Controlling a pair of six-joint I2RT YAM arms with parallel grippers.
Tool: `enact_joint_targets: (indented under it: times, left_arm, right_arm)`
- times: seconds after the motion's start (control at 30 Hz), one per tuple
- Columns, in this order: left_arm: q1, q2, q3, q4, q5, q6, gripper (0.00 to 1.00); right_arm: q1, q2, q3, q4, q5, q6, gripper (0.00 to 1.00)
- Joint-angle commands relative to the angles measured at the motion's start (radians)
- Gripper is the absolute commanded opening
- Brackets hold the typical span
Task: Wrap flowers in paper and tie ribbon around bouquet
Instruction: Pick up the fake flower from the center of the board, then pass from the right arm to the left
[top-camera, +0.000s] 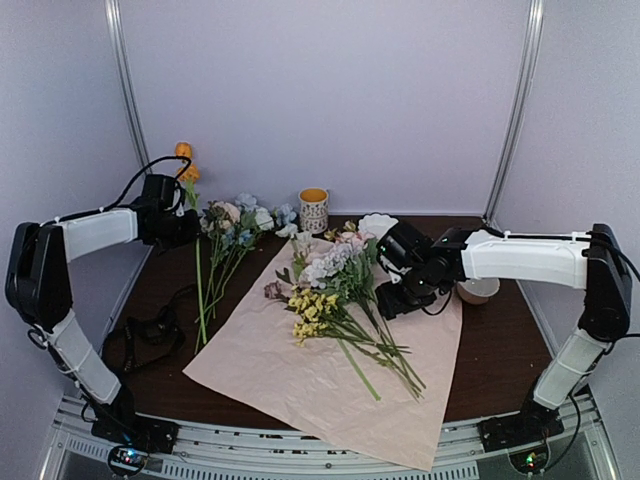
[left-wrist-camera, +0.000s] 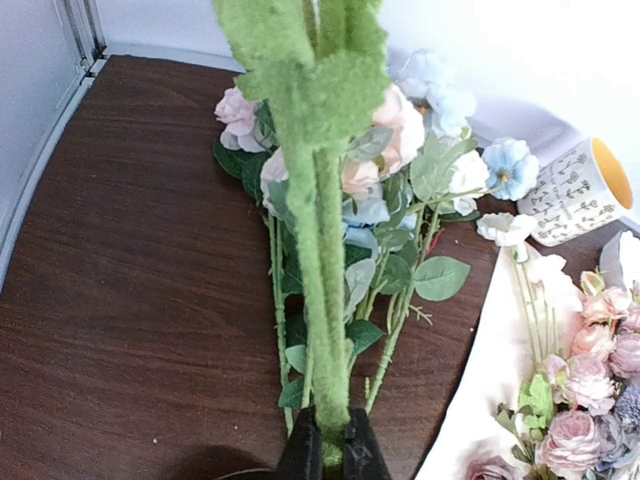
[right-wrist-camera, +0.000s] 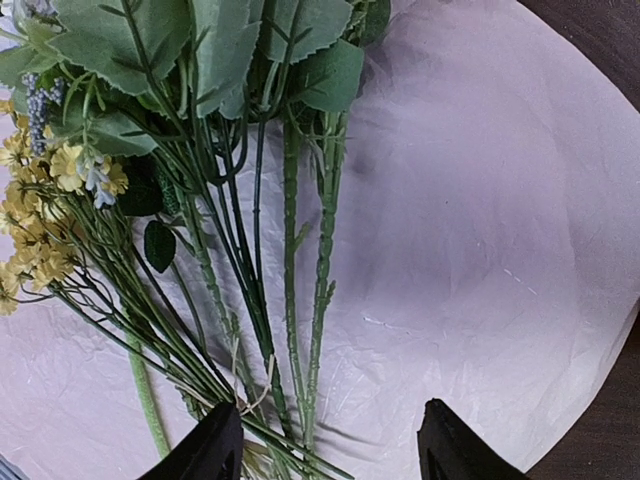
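Left gripper (left-wrist-camera: 330, 455): clenched on a fuzzy green stem (left-wrist-camera: 320, 250), held off the table, with an orange bloom (top-camera: 184, 160) at its tip. Beneath it a loose bunch (top-camera: 235, 225) of blue and pink blooms lies off the paper (top-camera: 300, 390). The main flowers (top-camera: 335, 295) lie diagonally on the sheet, unwrapped.

Right gripper (right-wrist-camera: 330, 450): jaws released, hovering astride their stalks, grasping nothing.

A black band (top-camera: 150, 330) left of the sheet may be the ribbon.

Step, as judged: gathering stems; wrapping not begun.

Next: carry the held stem across and hold it upright over the sheet for the right gripper to grasp too.

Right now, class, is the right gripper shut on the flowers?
No, the right gripper stands open above the flowers on the paper.
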Motion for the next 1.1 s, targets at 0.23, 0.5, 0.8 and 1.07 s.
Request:
enact_joint_targets:
  times: [0.23, 0.5, 0.8, 1.07]
  left_arm:
    - [-0.034, -0.503, -0.176, 0.401, 0.106, 0.049, 0.00]
    - [-0.364, -0.526, -0.229, 0.662, 0.225, -0.052, 0.00]
    - [-0.538, -0.358, -0.176, 0.904, 0.351, -0.162, 0.00]
    - [-0.611, -0.283, -0.169, 0.990, 0.371, -0.218, 0.00]
  right_arm:
    - [0.010, -0.167, 0.017, 0.120, -0.093, -0.119, 0.61]
    - [0.127, -0.193, 0.099, 0.470, -0.342, -0.196, 0.64]
    - [0.180, -0.051, 0.233, 0.536, -0.339, -0.155, 0.80]
    - [0.179, 0.024, 0.304, 0.536, -0.298, -0.101, 0.47]
